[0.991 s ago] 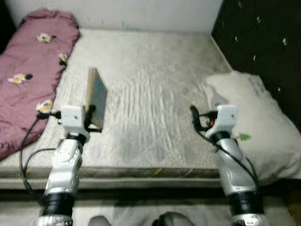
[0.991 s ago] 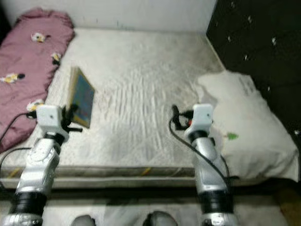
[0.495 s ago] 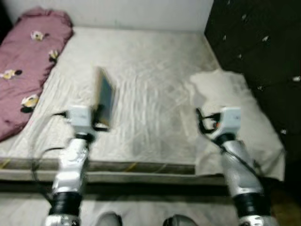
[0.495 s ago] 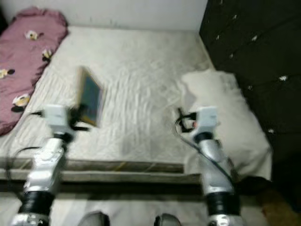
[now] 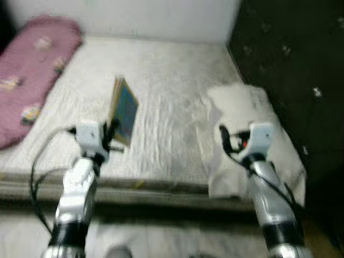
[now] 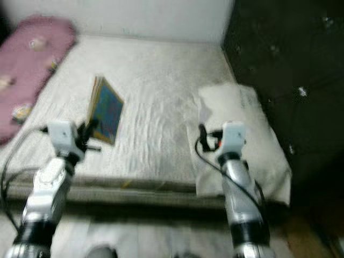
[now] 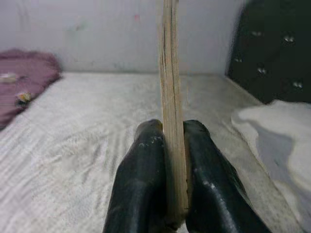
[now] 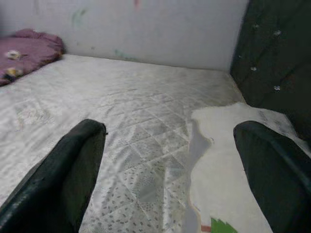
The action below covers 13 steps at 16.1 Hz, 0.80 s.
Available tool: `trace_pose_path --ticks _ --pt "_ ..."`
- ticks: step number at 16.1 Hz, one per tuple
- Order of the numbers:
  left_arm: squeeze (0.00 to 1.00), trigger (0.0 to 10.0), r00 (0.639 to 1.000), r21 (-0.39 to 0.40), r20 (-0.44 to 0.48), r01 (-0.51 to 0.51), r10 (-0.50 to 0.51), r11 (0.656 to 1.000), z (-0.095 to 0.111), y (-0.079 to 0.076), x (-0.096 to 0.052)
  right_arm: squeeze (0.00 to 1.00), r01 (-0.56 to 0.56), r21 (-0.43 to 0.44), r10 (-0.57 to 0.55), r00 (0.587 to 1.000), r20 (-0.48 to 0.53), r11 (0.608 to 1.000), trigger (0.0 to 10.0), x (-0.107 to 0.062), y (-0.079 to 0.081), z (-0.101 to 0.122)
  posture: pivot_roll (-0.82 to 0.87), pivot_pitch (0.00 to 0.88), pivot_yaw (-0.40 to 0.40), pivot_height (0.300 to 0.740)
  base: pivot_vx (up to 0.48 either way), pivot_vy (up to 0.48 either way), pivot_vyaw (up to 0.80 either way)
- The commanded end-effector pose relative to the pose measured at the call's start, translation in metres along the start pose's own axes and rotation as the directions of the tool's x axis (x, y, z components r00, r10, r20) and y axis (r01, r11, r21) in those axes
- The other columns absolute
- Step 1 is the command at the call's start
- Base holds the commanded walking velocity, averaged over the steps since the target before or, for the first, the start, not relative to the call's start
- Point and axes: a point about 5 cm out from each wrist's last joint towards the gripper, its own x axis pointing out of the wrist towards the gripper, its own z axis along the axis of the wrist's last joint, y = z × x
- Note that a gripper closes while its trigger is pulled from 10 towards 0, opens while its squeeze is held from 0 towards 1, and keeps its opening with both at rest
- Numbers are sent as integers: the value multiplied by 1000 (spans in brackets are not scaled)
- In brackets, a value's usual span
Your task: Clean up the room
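Note:
A thin book with a blue-green cover and tan edges stands on edge above the bed, held upright. My left gripper is shut on its lower edge; in the left wrist view the two black fingers clamp the tan edge of the book between them. My right gripper hovers open over the front right of the mattress, next to the white pillow. Its fingers stand wide apart in the right wrist view, with nothing between them.
A white quilted mattress fills the middle. A rolled pink blanket with flower prints lies along its left side. A dark tufted headboard rises on the right. A pale wall runs behind. The views are blurred.
The whole picture has shifted and blurred, so the camera moved. The book stays clamped in my left gripper, and my right gripper stays open.

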Motion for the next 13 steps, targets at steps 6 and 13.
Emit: trace_pose_path --ticks 6,13 --pt "0 10000 998 8 53 23 -23 1000 12 -2 5 0 9 -8 -9 1000 10 1000 10000 2 -2 3 10 44 -41 740 306 0 0" --pt "0 10000 999 7 49 22 -23 1000 11 -3 5 0 15 -9 -15 1000 12 1000 10000 2 -2 3 9 43 -42 740 302 0 0"
